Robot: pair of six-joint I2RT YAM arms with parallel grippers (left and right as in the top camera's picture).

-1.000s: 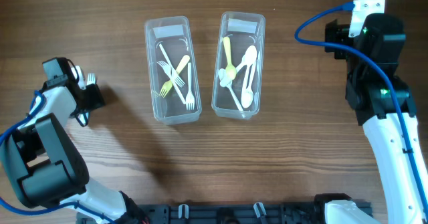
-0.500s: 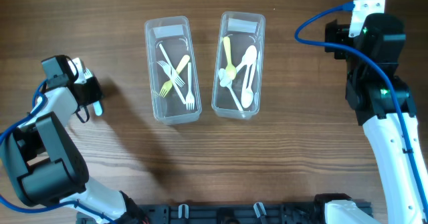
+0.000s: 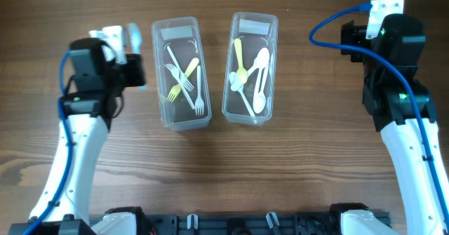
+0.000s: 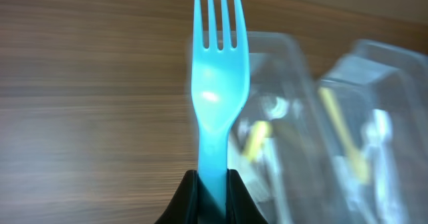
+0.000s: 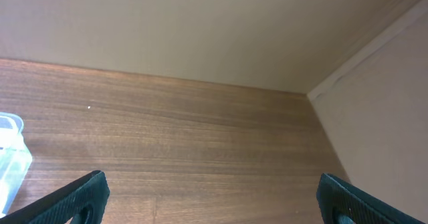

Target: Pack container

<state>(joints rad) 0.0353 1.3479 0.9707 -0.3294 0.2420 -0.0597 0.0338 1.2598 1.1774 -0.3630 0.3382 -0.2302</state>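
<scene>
My left gripper [image 4: 214, 178] is shut on the handle of a light blue plastic fork [image 4: 215, 83], whose tines point away from the jaws. In the overhead view the left gripper [image 3: 135, 71] hangs just left of the left clear container [image 3: 179, 31], which holds white and yellow forks [image 3: 198, 98]. The right clear container [image 3: 254, 26] holds white and yellow spoons [image 3: 259, 59]. Both containers show blurred to the right of the fork in the left wrist view. My right gripper [image 5: 214, 204] is open and empty over bare wood at the far right.
The right arm [image 3: 389, 45] stands at the table's right side with its blue cable [image 3: 330, 21] looping left. A wall and the table's back corner [image 5: 311, 93] lie ahead of the right gripper. A black rail [image 3: 231, 221] runs along the front edge.
The left gripper shut on the blue fork at the table's far left, then lifted and swung right to beside the left container. The right arm has not moved.
</scene>
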